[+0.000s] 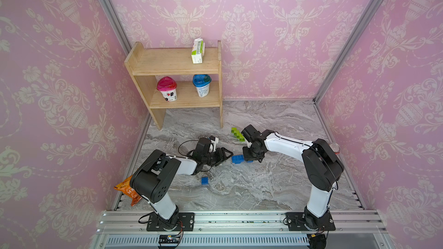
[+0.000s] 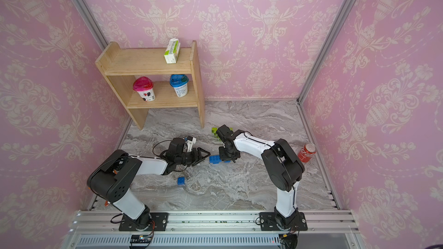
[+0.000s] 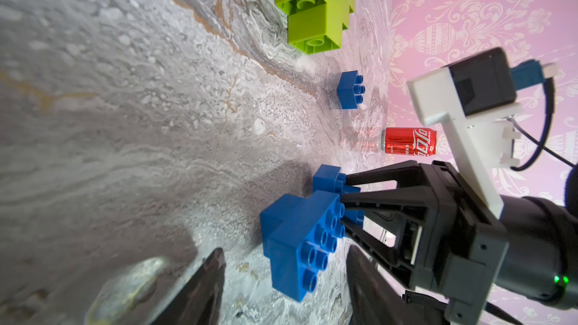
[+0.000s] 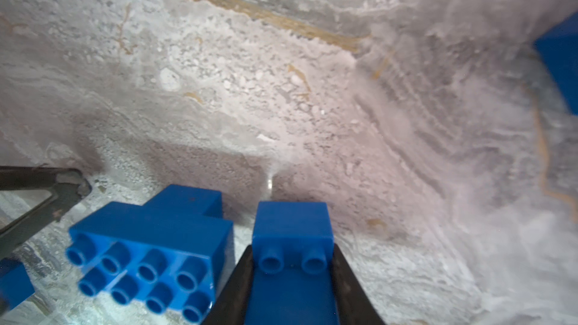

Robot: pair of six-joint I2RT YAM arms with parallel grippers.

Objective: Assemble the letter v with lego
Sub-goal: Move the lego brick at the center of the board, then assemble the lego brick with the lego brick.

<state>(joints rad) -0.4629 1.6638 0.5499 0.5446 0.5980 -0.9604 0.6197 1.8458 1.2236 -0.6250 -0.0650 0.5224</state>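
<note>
Several lime-green lego bricks form a stepped diagonal [image 1: 237,134] [image 3: 316,4] at mid table. A blue lego cluster with a long brick on top [image 1: 237,158] [image 2: 214,159] [image 3: 297,245] [image 4: 150,245] lies on the marble. My left gripper [image 1: 225,155] [image 3: 284,279] is open, and the cluster's near end reaches between its fingers [image 3: 206,286] with gaps on both sides. My right gripper [image 1: 250,158] [image 4: 292,251] is shut on a small blue brick [image 4: 292,232] [image 3: 328,178] right beside the cluster. Two more blue bricks [image 1: 205,180] [image 3: 350,90] lie loose.
A red soda can [image 2: 307,152] [image 3: 409,141] stands by the right wall. A wooden shelf [image 1: 176,68] at the back left holds a carton and two cups. An orange snack bag [image 1: 127,189] lies beside my left arm, near the left wall.
</note>
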